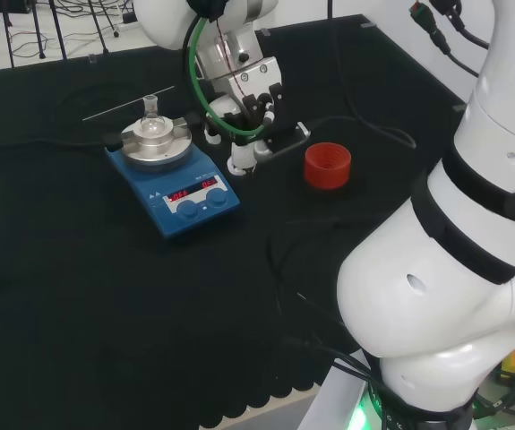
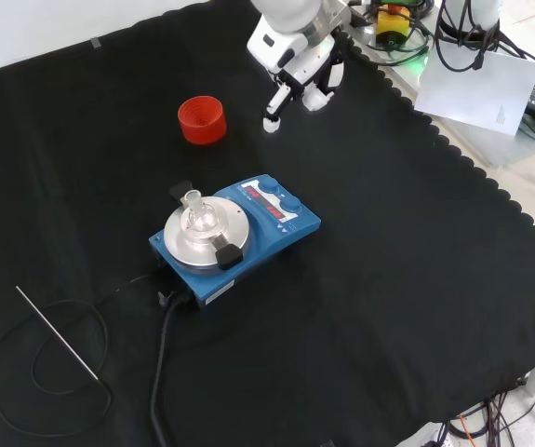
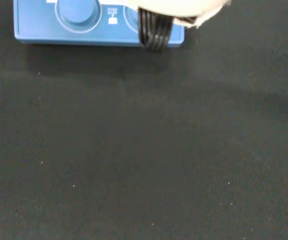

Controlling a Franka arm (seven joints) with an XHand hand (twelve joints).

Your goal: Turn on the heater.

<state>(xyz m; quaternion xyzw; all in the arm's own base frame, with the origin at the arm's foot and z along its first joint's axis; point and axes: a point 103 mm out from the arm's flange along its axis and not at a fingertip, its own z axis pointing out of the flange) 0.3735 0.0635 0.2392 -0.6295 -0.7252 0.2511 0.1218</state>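
The table (image 2: 407, 307) was draped in matte black cloth with a scalloped edge. Near its middle the heater (image 2: 248, 237) was seen, a flat blue box with a round brushed-metal plate carrying a small clear glass flask (image 2: 197, 212). The hand (image 1: 246, 112), white with black parts, was held above the cloth just right of the heater in the head view, apart from it, one finger pointed down and the other fingers curled. A red ribbed ring (image 2: 201, 119) lay nearby. A thin metal rod (image 2: 58, 333) was shown by the front view; two round blue knobs (image 3: 77, 11) were shown close by the wrist view
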